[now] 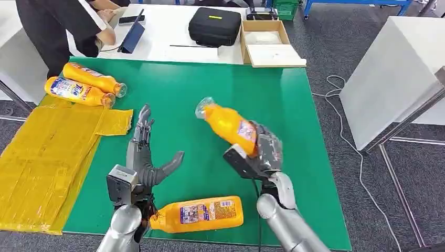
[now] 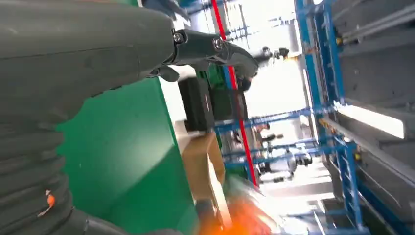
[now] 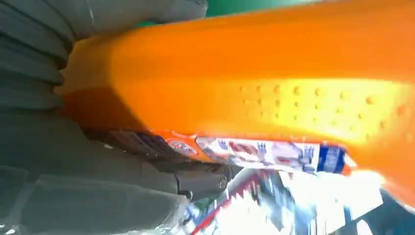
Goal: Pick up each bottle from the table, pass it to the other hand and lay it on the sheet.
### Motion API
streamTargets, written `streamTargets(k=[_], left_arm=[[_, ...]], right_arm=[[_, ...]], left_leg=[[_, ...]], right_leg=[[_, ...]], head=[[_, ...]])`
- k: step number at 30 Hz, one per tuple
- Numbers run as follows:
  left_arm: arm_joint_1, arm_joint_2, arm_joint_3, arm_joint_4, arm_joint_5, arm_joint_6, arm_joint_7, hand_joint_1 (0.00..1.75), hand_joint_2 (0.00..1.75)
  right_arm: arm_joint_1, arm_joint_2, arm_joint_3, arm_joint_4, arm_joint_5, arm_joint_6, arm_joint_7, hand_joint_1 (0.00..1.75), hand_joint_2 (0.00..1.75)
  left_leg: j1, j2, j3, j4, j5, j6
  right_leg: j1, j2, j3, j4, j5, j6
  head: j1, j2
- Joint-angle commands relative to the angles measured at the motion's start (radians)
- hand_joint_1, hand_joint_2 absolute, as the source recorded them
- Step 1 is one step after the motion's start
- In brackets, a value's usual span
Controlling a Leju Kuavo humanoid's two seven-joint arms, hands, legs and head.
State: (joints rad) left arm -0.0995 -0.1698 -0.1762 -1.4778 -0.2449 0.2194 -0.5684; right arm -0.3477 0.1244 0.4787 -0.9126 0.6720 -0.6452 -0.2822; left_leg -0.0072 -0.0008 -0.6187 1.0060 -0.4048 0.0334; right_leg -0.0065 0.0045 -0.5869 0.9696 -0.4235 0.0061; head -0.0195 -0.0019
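Observation:
My right hand [image 1: 262, 149] grips an orange bottle [image 1: 226, 123] by its base and holds it tilted above the green mat [image 1: 210, 89], cap toward the far left. Up close in the right wrist view the held bottle [image 3: 254, 78] shows its label, with my right hand [image 3: 73, 161] wrapped around it. To its left my left hand [image 1: 147, 152] is open, fingers spread, thumb toward the bottle; the left wrist view has the left hand [image 2: 73, 54] and a blur of the bottle [image 2: 244, 215]. Another orange bottle [image 1: 198, 214] lies near the mat's front edge. Two bottles [image 1: 89, 84] lie by the yellow sheet [image 1: 47, 152].
Beyond the mat a white table [image 1: 168, 37] holds a black case [image 1: 214, 25], a cardboard box [image 1: 267, 42] and a tablet [image 1: 131, 37]. A person [image 1: 63, 26] stands at the far left. A white table [image 1: 399, 79] stands at the right, with a cable on the floor.

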Motion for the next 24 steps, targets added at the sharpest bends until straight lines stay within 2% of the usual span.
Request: streamTargets(k=[1, 4, 7, 12, 15, 24], left_arm=[[-0.067, -0.004, 0.004, 0.057, -0.055, 0.028, 0.047, 0.00, 1.75], [-0.087, 0.001, -0.035, 0.099, -0.076, 0.011, 0.066, 0.00, 1.75], [-0.095, -0.005, -0.112, 0.132, -0.100, -0.019, 0.069, 0.00, 1.75], [-0.086, -0.032, -0.257, 0.144, -0.177, 0.005, 0.087, 0.00, 1.75], [-0.093, -0.042, -0.318, 0.154, -0.128, -0.104, 0.117, 0.00, 1.75], [-0.126, -0.045, -0.367, 0.172, -0.087, -0.210, 0.158, 0.00, 1.75]], right_arm=[[0.150, 0.098, -0.142, -0.255, -0.267, -0.053, -0.317, 1.75, 1.75], [0.141, 0.090, -0.109, -0.223, -0.394, -0.003, -0.331, 1.75, 1.75], [0.123, 0.094, -0.109, -0.167, -0.453, 0.052, -0.358, 1.75, 1.75], [0.080, 0.130, -0.081, -0.042, -0.443, 0.082, -0.372, 1.75, 1.75], [0.048, 0.153, -0.062, 0.031, -0.445, 0.063, -0.391, 1.75, 1.75], [-0.012, 0.164, -0.017, 0.119, -0.423, 0.034, -0.379, 1.75, 1.75]], left_leg=[[0.000, 0.000, 0.004, 0.001, -0.003, -0.005], [0.000, -0.001, 0.002, 0.000, 0.000, -0.004], [0.001, -0.002, 0.002, -0.001, 0.000, -0.003], [0.001, -0.001, 0.002, -0.001, 0.000, -0.003], [0.001, 0.000, 0.003, -0.001, 0.000, -0.003], [0.001, 0.001, 0.004, -0.001, 0.000, -0.005]], right_leg=[[0.000, -0.001, 0.003, 0.002, -0.003, -0.002], [0.000, -0.002, 0.000, 0.001, -0.002, -0.001], [0.001, -0.003, 0.001, 0.000, -0.001, -0.001], [0.000, -0.002, 0.001, 0.000, -0.001, -0.001], [0.001, -0.001, 0.001, 0.000, -0.001, -0.001], [0.000, -0.001, 0.001, 0.001, -0.001, -0.001]], head=[[0.000, 0.000], [0.000, 0.000], [0.000, 0.000], [0.000, 0.000], [0.000, 0.000], [0.000, 0.000]])
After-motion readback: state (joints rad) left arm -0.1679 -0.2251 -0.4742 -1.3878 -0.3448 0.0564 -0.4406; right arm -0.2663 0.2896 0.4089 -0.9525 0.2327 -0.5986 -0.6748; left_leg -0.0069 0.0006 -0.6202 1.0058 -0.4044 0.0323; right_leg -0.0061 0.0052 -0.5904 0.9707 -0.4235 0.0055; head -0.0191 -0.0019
